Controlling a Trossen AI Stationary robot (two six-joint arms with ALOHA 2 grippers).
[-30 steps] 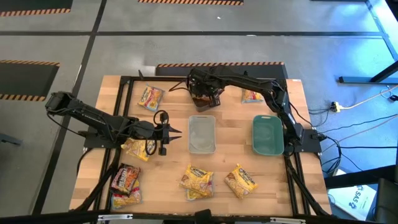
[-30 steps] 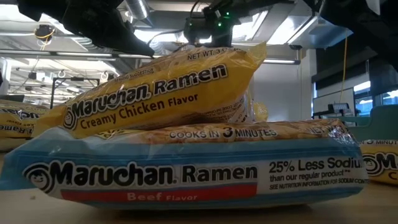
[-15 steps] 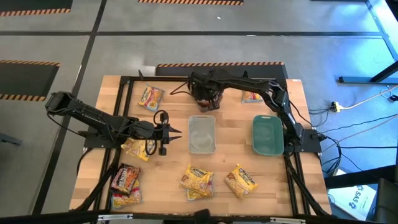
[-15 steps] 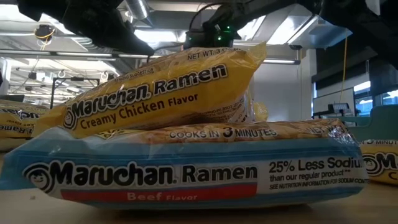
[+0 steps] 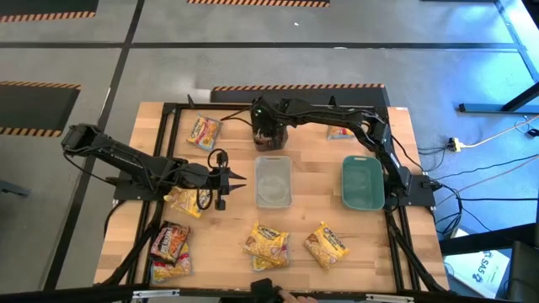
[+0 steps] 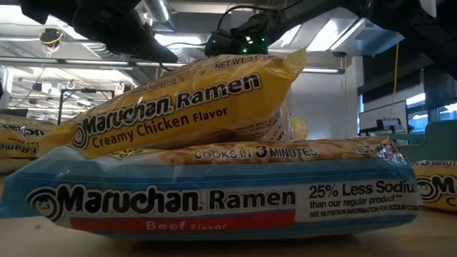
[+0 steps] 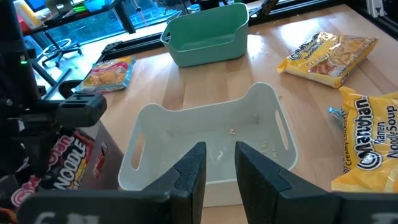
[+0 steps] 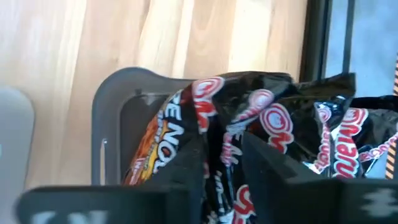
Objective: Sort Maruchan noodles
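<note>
My right gripper (image 5: 270,137) hangs over the dark grey bin (image 8: 109,118) at the table's far middle, pointing steeply down. Its fingers stand apart around a dark brown-red Maruchan packet (image 8: 219,146) that lies in the bin beside another dark one (image 8: 348,134). My left gripper (image 5: 240,178) hovers open and holds nothing, left of the clear bin (image 7: 205,111). Loose packets lie flat on the table: an orange-yellow one (image 5: 204,132), yellow ones (image 5: 268,246) (image 5: 326,244) (image 5: 185,200), and a dark one (image 5: 170,242). My right gripper comes down on the dark packet (image 8: 219,146) from above, one finger on each side of its crumpled top. The fingers' free ends are hidden in the packet's folds, so I cannot tell whether they touch it. The packet rests in the dark grey bin.
The teal bin (image 5: 363,162) stands right of the clear bin, and another packet (image 5: 341,130) lies behind it at the far right. In the low view a yellow packet (image 6: 186,107) rests on a blue one (image 6: 214,196). A black frame borders the table.
My right gripper has sunk toward the dark grey bin and shifted a little toward the table's left edge, tipping to point more steeply down. The dark packet has gone down with it into the bin.
</note>
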